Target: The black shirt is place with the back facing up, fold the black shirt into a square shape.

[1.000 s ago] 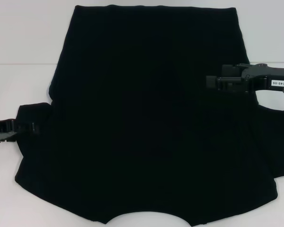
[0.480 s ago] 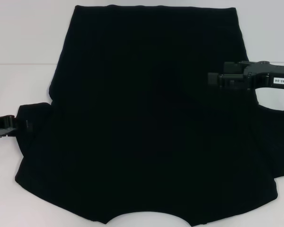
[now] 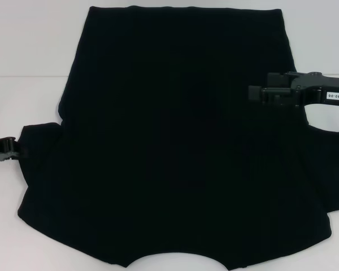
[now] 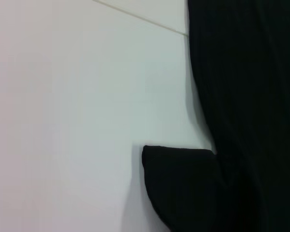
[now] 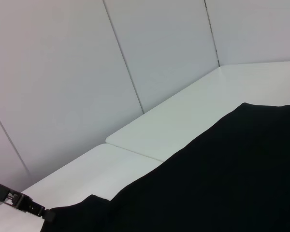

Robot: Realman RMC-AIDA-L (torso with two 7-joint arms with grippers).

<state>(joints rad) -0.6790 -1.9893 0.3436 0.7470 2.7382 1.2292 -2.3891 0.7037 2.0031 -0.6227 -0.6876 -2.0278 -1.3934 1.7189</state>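
Observation:
The black shirt (image 3: 175,141) lies spread flat on the white table (image 3: 22,45), plain side up, with no lettering showing. My left gripper (image 3: 13,149) is low at the table's left edge, closing at the edge of the shirt's left sleeve (image 3: 39,147) and holding nothing. It also shows in the right wrist view (image 5: 47,214). My right gripper (image 3: 251,94) hovers over the shirt's right side, holding no cloth. The left wrist view shows the shirt's side edge (image 4: 246,96) and the sleeve (image 4: 183,183). The right wrist view shows the shirt (image 5: 222,183) from the side.
A seam line (image 3: 22,76) runs across the table top. White wall panels (image 5: 135,58) stand behind the table. The shirt's right sleeve (image 3: 333,164) reaches the right edge of the head view, and its neckline shows near the bottom.
My left gripper has drawn back to the left, to the edge of the left sleeve, which stays flat. My right gripper shifted slightly right and up, then held still.

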